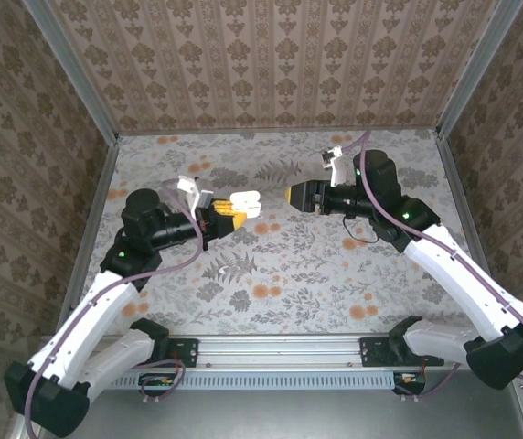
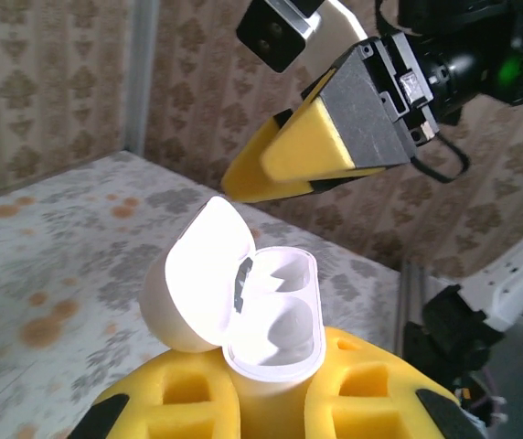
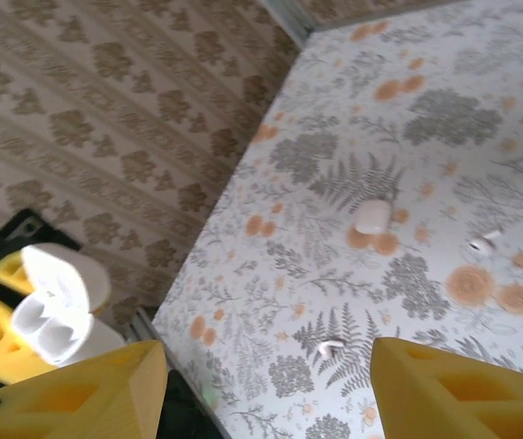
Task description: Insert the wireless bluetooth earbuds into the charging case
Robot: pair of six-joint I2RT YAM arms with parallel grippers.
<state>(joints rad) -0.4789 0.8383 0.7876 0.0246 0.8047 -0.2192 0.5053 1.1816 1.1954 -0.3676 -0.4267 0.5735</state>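
Left gripper (image 2: 268, 407) clamps the open charging case (image 2: 275, 320); the right gripper (image 1: 291, 194), fingers apart, should pinch 1 earbud (image 3: 332, 347) squarely.

This is a robot test booth. Wallpapered panels (image 1: 271, 64) between metal posts (image 1: 74, 73) box in a flower-patterned counter (image 1: 280, 274).

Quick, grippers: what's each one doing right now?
Left gripper: closed, holding the open charging case.
Right gripper: open, holding nothing.
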